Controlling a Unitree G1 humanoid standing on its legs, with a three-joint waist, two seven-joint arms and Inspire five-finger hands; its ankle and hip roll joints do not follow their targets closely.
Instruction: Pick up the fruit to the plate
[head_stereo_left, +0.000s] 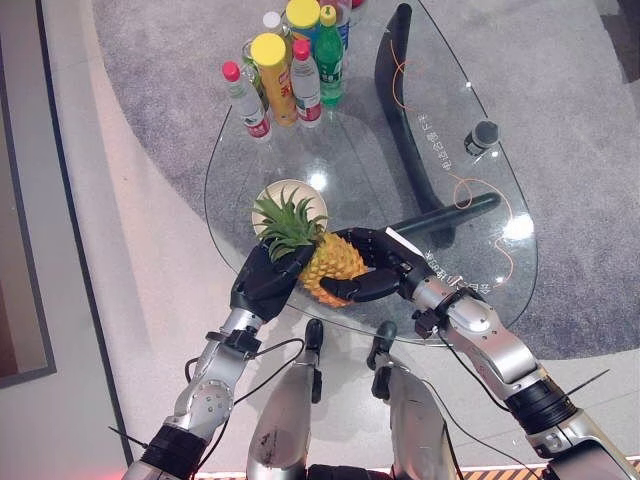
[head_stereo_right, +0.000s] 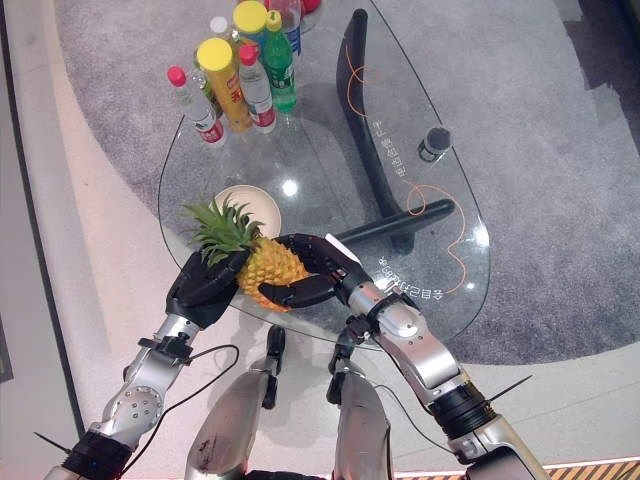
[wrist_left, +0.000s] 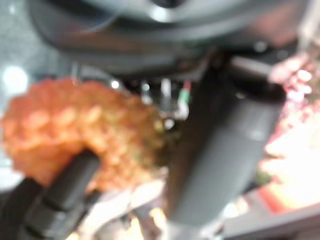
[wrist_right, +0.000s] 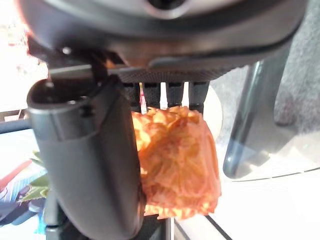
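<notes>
left eye view: the pineapple (head_stereo_left: 331, 262) is held over the near part of the glass desk (head_stereo_left: 400, 150), the right robot hand (head_stereo_left: 375, 268) curled round its body and the left robot hand (head_stereo_left: 268, 277) open at its leafy end. the plate (head_stereo_left: 313, 199) behind it shows bare; bottles (head_stereo_left: 290, 65) stand at the far edge. right wrist view: fingers (wrist_right: 167, 95) and thumb clasp the orange fruit.

Unreadable white lettering on glass table (head_stereo_left: 440, 140)
</notes>
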